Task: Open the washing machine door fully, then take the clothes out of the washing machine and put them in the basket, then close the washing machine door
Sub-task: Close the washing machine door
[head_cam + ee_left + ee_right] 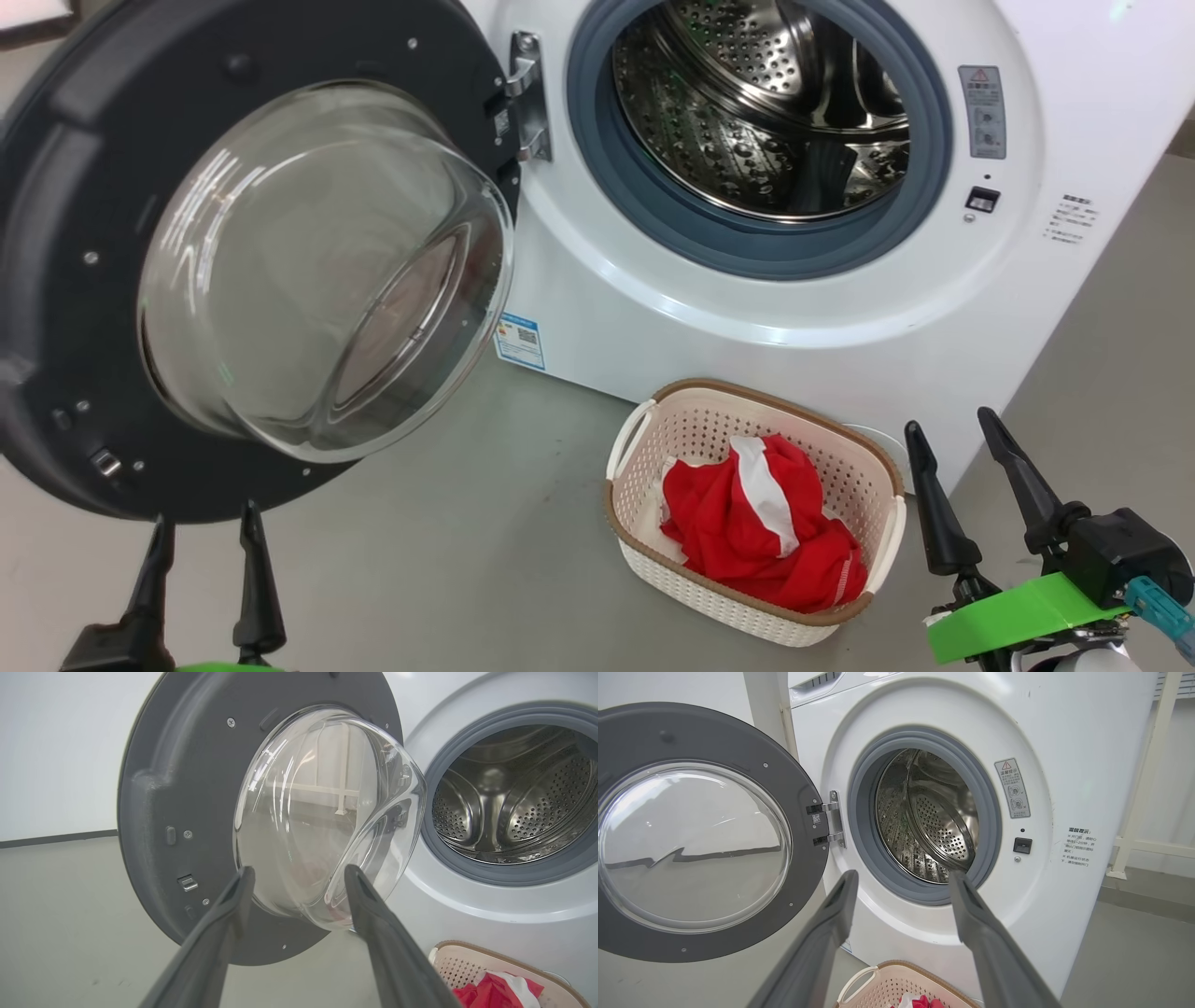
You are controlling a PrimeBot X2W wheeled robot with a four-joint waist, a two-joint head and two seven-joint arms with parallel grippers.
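Observation:
The washing machine [747, 317] stands with its door [84, 187] swung wide to the left, the clear glass bowl bulging toward me. Its steel drum [766, 112] shows no fabric inside. On the floor in front sits the basket [775, 401], and the red and white clothes [738, 532] lie bunched in it. My left gripper [205, 518] is open just below the door's lower rim; in the left wrist view the left gripper [300, 870] points at the glass bowl of the door [154, 812]. My right gripper [948, 425] is open to the right of the basket, holding nothing; in the right wrist view the right gripper [903, 875] faces the drum [924, 816].
Grey floor [448, 541] stretches between the door and the basket. A white metal frame [1143, 788] stands to the machine's right by the wall. The open door overhangs the floor on my left.

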